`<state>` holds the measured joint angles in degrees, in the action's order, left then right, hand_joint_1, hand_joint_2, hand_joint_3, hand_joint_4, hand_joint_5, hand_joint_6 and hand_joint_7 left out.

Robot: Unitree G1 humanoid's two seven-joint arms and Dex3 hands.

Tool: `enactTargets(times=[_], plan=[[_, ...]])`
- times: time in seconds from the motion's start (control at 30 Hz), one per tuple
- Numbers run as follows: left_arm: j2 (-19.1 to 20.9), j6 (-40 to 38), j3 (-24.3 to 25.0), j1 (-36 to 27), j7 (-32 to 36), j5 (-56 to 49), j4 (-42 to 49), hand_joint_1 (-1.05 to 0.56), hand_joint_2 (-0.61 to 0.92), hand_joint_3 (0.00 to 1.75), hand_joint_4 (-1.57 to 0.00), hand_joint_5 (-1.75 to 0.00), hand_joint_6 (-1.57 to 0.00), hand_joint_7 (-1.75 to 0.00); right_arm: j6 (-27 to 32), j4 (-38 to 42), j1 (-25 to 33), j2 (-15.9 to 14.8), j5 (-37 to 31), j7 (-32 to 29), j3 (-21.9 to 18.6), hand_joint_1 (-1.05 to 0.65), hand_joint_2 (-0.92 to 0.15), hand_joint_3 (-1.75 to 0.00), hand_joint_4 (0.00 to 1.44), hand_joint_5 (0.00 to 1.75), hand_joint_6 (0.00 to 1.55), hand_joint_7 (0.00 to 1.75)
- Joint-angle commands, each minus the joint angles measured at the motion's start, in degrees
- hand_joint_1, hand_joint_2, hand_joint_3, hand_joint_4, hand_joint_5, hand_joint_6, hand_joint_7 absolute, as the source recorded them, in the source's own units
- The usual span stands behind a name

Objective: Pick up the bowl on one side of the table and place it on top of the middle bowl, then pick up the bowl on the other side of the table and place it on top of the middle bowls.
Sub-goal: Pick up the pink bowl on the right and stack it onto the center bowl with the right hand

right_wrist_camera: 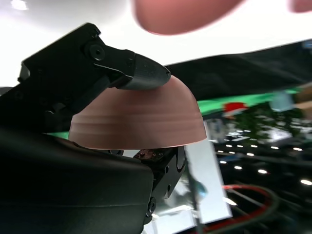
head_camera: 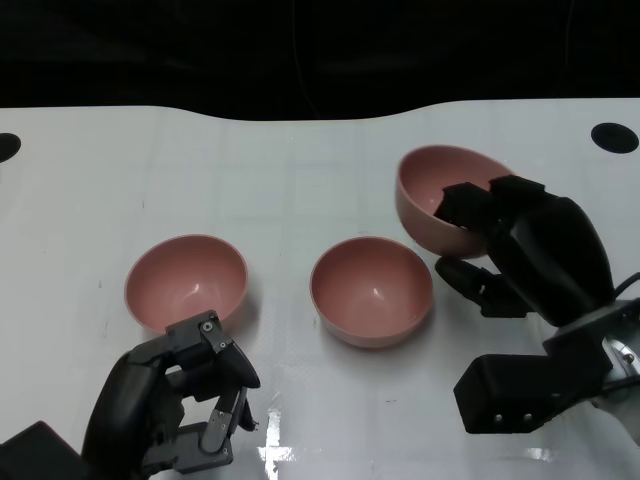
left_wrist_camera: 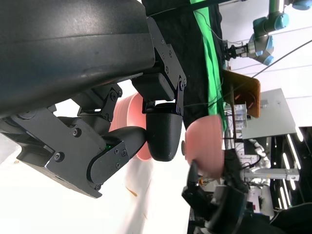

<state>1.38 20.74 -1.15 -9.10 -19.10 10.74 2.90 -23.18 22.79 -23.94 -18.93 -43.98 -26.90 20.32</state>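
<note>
Two hands down at the near edge of the white table (head_camera: 300, 160), three pink bowls further out. Left hand (head_camera: 185, 400) parked nearest, lower left, fingers curled in on themselves with nothing between them, just short of the left bowl (head_camera: 186, 278) and not touching it. Same story in the left wrist view: fingers (left_wrist_camera: 163, 131) folded in, empty, pink of that bowl behind them. Right hand (head_camera: 520, 245) a bit further out on the other side, clamped onto the right bowl (head_camera: 440, 195), fingertips hooked over the rim and into the inside, thumb side pressed against the outer wall underneath. Bowl held nearly level, opening facing up, looked lifted off the table rather than sitting on it. Confirmed from the right wrist view: bowl (right_wrist_camera: 139, 119) pinched with a fingertip (right_wrist_camera: 144, 73) on its curved outside. Middle bowl (head_camera: 371, 290) upright on the table between the other two, open side up, near the held bowl but apart from it. Left bowl also upright, well apart from the held one. Furthest back, dark backdrop (head_camera: 300, 50) past the far table edge.
</note>
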Motion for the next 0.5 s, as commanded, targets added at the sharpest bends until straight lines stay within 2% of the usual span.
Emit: enactTargets(times=[0.03, 0.27, 0.33, 0.37, 0.43, 0.47, 0.5], plan=[[0.46, -0.02, 0.66, 0.50, 0.65, -0.18, 0.71, -0.17, 0.46, 1.21, -0.83, -1.61, -0.80, -1.38, -0.48, -2.49, -0.54, -0.32, 0.92, 1.90, -0.49, -0.19, -0.28, -1.41, 0.99, 1.75, 0.82, 1.65], [0.90, 0.69, 1.26, 0.60, 0.44, -0.23, 1.32, -0.18, 0.44, 1.23, -0.83, -1.62, -0.80, -1.37, -1.30, -4.94, -1.46, 1.97, -0.88, 4.98, 2.14, -0.16, -0.21, -1.44, 1.00, 1.75, 0.83, 1.67], [1.05, 0.58, 1.35, 0.50, 0.18, -0.09, 1.15, -0.18, 0.44, 1.23, -0.82, -1.62, -0.80, -1.36, -1.64, -4.23, -1.73, 2.69, -1.26, 4.76, 2.82, -0.15, -0.21, -1.40, 1.00, 1.75, 0.83, 1.67], [1.15, 0.34, 1.35, 0.40, 0.04, 0.03, 0.94, -0.18, 0.45, 1.23, -0.82, -1.62, -0.80, -1.36, -2.23, -3.39, -1.99, 3.02, -1.42, 4.52, 3.31, -0.15, -0.23, -1.37, 1.00, 1.75, 0.82, 1.68], [1.22, 0.19, 1.28, 0.19, 0.00, 0.01, 0.62, -0.19, 0.45, 1.22, -0.82, -1.62, -0.80, -1.37, -3.31, -1.61, -2.50, 3.42, -2.05, 3.96, 4.31, -0.19, -0.36, -1.23, 0.98, 1.75, 0.81, 1.64], [1.13, 0.22, 1.21, 0.11, 0.03, 0.02, 0.50, -0.19, 0.45, 1.22, -0.82, -1.62, -0.80, -1.37, -3.76, -0.43, -2.75, 3.70, -2.30, 3.67, 4.84, -0.19, -0.38, -1.20, 0.98, 1.75, 0.81, 1.62], [1.04, 0.25, 1.17, 0.05, 0.05, 0.05, 0.44, -0.18, 0.46, 1.21, -0.82, -1.62, -0.80, -1.37, -4.10, 0.50, -2.95, 3.93, -2.47, 3.46, 5.22, -0.15, -0.35, -1.24, 0.98, 1.75, 0.81, 1.63]])
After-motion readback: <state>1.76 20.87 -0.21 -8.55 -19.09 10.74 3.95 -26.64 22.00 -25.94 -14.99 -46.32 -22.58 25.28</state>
